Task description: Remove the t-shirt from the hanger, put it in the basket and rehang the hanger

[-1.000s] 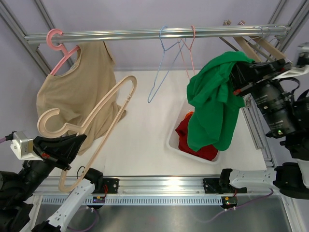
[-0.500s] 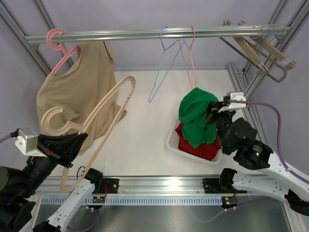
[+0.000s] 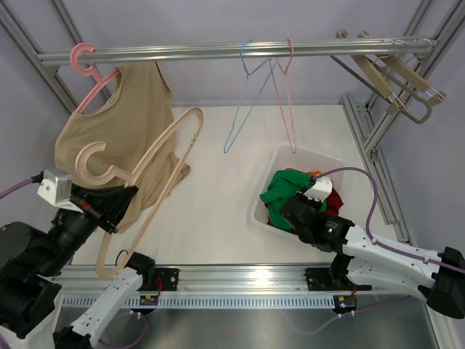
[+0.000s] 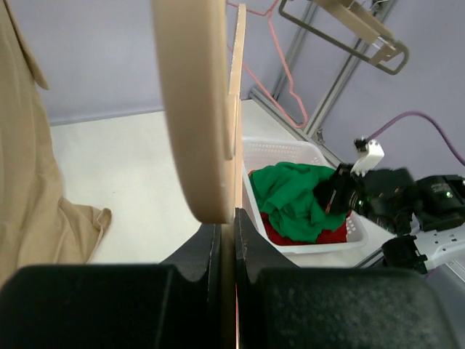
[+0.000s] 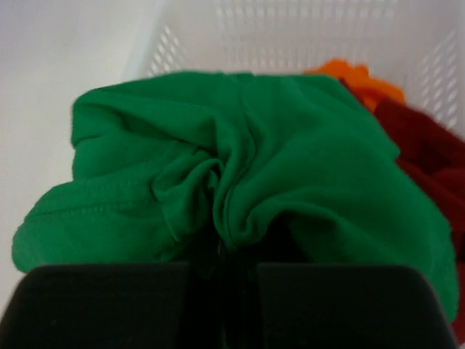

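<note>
A: T-shirt (image 3: 283,190): where is it, and how will it handle?

B: You have it heaped in the white basket (image 4: 276,149), off the hanger (image 4: 192,109), on top of a red garment (image 3: 330,203). It looks soft, light and limp. I judge a bunched fold is your best hold, since flat cloth would slip.

A: And the grippers?

B: Your right gripper (image 5: 231,256) is pinched together on a fold of it. Your left gripper (image 4: 227,240) is clamped on the bare hanger, well apart from the basket.

A: Any labels?

B: You can read no brand, tag or writing here.

White table (image 3: 218,196) carries basket (image 3: 290,154)
</note>
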